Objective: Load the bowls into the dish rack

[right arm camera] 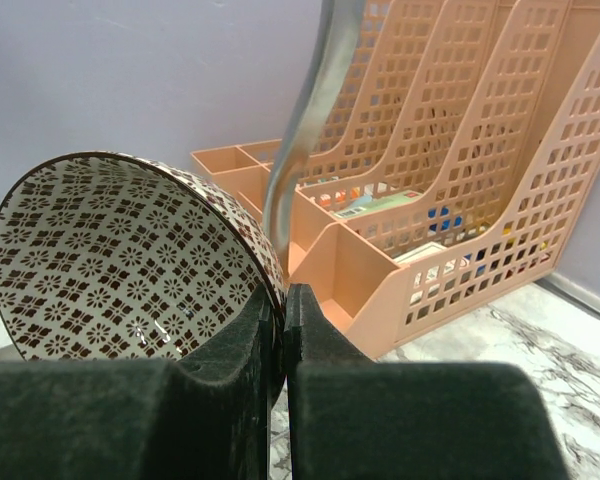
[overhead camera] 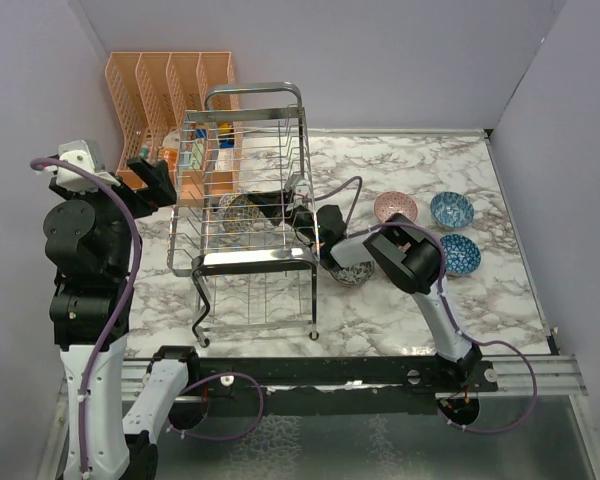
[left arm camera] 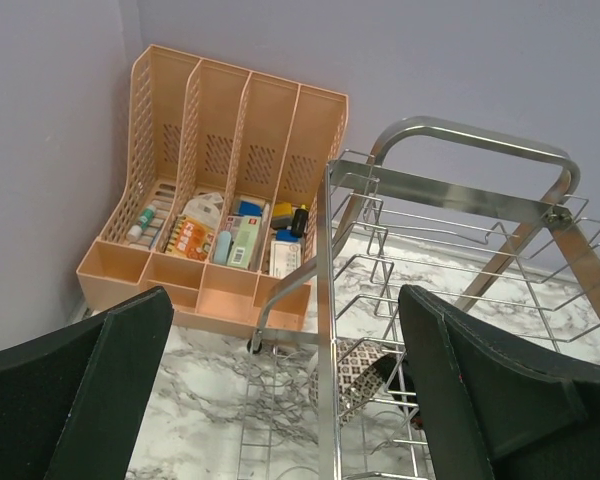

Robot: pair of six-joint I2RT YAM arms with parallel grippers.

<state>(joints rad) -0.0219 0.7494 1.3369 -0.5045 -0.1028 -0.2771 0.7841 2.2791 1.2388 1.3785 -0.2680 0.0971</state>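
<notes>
Bowl [right arm camera: 130, 270], dark-and-white patterned, is standing tilted on edge inside the dish rack [overhead camera: 255, 258], its rim clamped by the right gripper [right arm camera: 282, 312]. Left gripper [left arm camera: 285, 300] is hanging wide apart beside the rack. Risk: thin rim hold slipping, bowl toppling or striking the rack on release.

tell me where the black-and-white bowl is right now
In the top view the black-and-white bowl is left of centre, inside the wire frame of the dish rack, pinched at its rim by the right hand.
</notes>
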